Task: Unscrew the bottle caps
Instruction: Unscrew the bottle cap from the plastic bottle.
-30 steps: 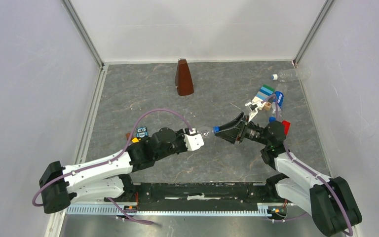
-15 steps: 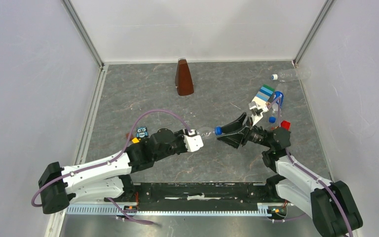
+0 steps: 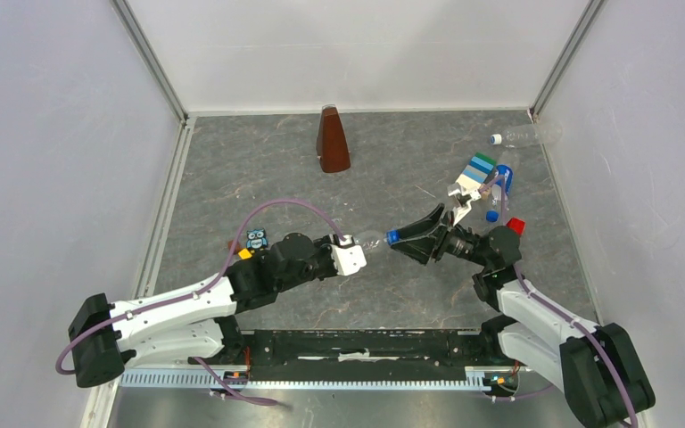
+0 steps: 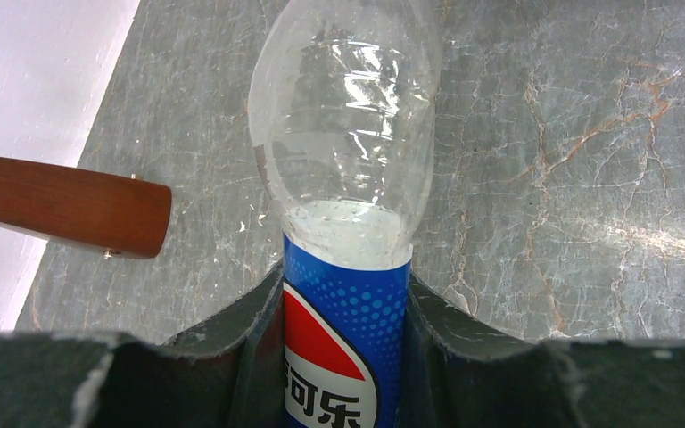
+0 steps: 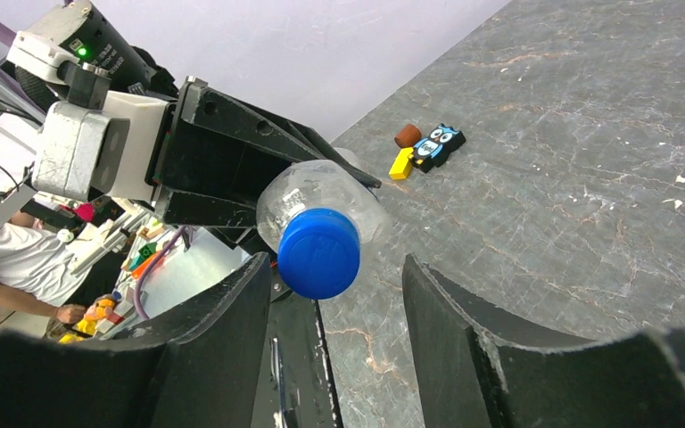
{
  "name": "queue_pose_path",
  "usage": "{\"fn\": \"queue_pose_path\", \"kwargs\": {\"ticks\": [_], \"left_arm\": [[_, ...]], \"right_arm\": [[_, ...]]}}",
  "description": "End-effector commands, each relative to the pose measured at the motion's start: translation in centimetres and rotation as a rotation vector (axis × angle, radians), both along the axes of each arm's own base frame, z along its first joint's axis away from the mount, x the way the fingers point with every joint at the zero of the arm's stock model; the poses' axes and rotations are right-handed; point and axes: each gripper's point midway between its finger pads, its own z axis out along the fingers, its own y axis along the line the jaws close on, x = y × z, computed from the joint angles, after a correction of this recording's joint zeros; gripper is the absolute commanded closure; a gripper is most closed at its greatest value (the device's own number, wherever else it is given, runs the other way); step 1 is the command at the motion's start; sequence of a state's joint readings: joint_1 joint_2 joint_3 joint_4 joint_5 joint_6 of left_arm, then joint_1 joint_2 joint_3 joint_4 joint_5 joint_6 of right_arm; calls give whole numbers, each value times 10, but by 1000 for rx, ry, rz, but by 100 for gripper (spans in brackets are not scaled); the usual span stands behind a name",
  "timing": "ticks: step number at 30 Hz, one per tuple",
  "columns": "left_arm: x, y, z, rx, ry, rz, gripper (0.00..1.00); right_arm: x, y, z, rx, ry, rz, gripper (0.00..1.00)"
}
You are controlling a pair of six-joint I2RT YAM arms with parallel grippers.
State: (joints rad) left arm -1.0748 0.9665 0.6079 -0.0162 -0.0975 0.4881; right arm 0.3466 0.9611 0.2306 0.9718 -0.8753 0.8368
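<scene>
My left gripper (image 4: 346,294) is shut on a clear bottle (image 4: 346,178) by its blue, red and white label and holds it level above the table. In the top view, this bottle (image 3: 373,239) points right, its blue cap (image 3: 392,236) facing my right gripper (image 3: 408,242). In the right wrist view, that cap (image 5: 318,252) sits between the open fingers of the right gripper (image 5: 335,259), close to the left finger, with a clear gap to the right one. A second labelled bottle (image 3: 504,181) and an unlabelled one (image 3: 524,135) with a white cap (image 3: 496,139) lie at the far right.
A brown pyramid-shaped object (image 3: 332,140) stands at the back centre. A striped colour card (image 3: 479,168) and a red block (image 3: 515,226) lie near the right arm. An owl toy (image 3: 256,240) and small blocks sit beside the left arm. Walls close in the table on three sides.
My right gripper has opened a little wider and its forearm has shifted a little to the right. The left arm and the bottle have stayed where they were.
</scene>
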Motion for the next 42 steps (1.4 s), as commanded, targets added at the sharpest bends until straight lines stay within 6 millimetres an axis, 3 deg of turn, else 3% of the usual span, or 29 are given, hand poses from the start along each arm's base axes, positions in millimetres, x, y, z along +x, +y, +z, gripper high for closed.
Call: {"fn": "queue_pose_path", "kwargs": {"ticks": [1, 12, 17, 25, 30, 37, 40, 42], "left_arm": [[-1, -3, 12, -31, -28, -25, 98], [-4, -1, 8, -7, -11, -34, 98], [-5, -3, 10, -10, -2, -39, 98], [-4, -2, 15, -16, -16, -30, 98], [-4, 3, 17, -18, -28, -24, 98], [-4, 1, 13, -15, -14, -22, 98], [-5, 1, 9, -3, -5, -26, 98], [-5, 1, 8, 0, -1, -27, 98]], "right_arm": [[5, 1, 18, 44, -40, -15, 40], [-1, 1, 24, 69, -71, 7, 52], [-1, 2, 17, 38, -73, 23, 59], [5, 3, 8, -9, -54, 22, 43], [4, 3, 8, -9, -57, 27, 56], [-3, 3, 12, 7, -84, 52, 64], [-3, 3, 13, 11, -87, 57, 48], [-2, 2, 13, 15, -82, 44, 47]]}}
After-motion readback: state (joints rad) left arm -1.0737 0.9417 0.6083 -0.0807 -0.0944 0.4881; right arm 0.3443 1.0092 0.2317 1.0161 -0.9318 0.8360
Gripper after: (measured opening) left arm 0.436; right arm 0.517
